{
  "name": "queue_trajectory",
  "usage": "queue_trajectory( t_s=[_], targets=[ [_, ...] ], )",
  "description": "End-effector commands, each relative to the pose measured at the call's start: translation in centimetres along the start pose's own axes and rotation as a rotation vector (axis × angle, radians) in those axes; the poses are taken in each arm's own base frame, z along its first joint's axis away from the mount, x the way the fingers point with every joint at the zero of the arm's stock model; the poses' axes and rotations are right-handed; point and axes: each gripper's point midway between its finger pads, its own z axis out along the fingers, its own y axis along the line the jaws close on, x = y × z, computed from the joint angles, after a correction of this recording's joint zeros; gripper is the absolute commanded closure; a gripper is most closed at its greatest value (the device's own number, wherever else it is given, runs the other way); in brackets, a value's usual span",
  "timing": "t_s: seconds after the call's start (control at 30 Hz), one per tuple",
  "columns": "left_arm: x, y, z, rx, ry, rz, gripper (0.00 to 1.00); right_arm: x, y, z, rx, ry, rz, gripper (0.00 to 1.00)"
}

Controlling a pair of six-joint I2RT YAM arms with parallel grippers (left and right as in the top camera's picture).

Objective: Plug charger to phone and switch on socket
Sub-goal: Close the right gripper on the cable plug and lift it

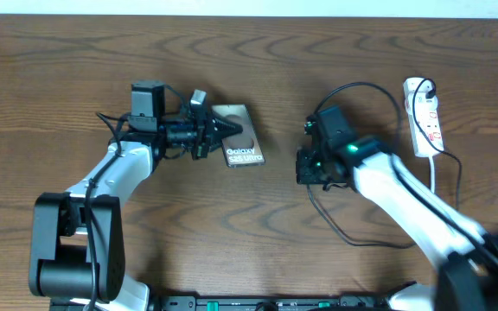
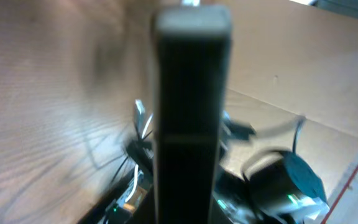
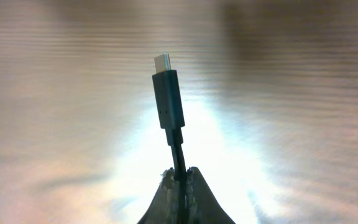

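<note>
Right gripper pinched tight on charger cable just below upright plug tip. Left gripper closed on phone at left edge; fingers hidden, wrist view blurred. Socket far right on counter, well apart.

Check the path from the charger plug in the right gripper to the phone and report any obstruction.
Nothing visible blocks it. The right gripper holds the charger with its tip free. Only bare table lies between it and the phone, which the left gripper holds.
</note>
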Motion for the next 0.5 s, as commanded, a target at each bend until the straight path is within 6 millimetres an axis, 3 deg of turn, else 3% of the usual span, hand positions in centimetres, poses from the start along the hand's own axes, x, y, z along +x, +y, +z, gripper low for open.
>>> queue_trajectory(
  t_s=[0.0, 0.03, 0.07, 0.2, 0.33, 0.47],
  targets=[
    [0.0, -2.4, -1.3, 0.083, 0.037, 0.087, 0.92, 1.7, 6.0, -6.4, -0.33, -0.01, -0.082, 0.99],
    [-0.5, -3.2, -1.6, 0.102, 0.02, 0.105, 0.93, 2.6, 7.2, -8.6, -0.41, -0.025, -0.107, 0.99],
    [-0.7, -3.7, -1.7, 0.113, 0.014, 0.119, 0.93, 3.2, 7.7, -9.4, -0.447, -0.028, -0.121, 0.99],
    [-1.0, -6.0, -2.0, 0.163, -0.002, 0.189, 0.93, 5.1, 8.9, -10.8, -0.553, -0.038, -0.159, 0.99],
    [-1.0, -7.7, -2.3, 0.199, -0.013, 0.254, 0.93, 5.9, 10.4, -10.7, -0.684, -0.039, -0.146, 0.99],
    [-1.0, -8.0, -2.3, 0.205, -0.015, 0.26, 0.93, 5.9, 9.9, -8.8, -0.693, -0.05, -0.086, 0.99]
  ],
)
